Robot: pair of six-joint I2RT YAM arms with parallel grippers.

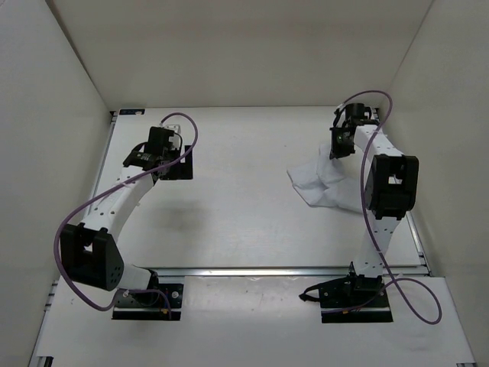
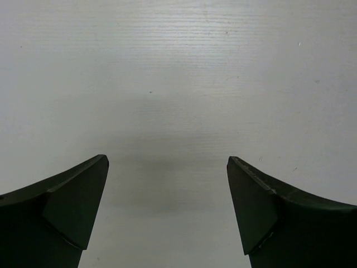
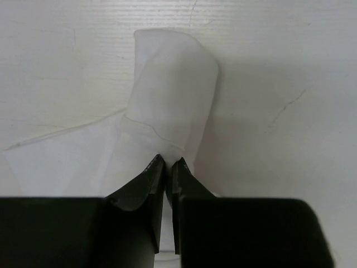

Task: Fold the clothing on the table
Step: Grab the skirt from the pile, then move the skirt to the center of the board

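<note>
The right gripper (image 3: 167, 164) is clamped on the clothing (image 3: 173, 89), bunched just ahead of its tips. The left gripper (image 2: 167, 167) hangs wide open, table (image 2: 178, 67) right under it.

Three plain, matte white walls stand around the surface (image 1: 244, 199): a back wall (image 1: 244, 53) along its far edge, and a left wall (image 1: 46, 138) and a right wall (image 1: 451, 130) along its side edges. A silver metal rail (image 1: 260, 271) runs from side to side along the near edge. A thinner rail (image 1: 417, 237) follows the right edge.
</note>
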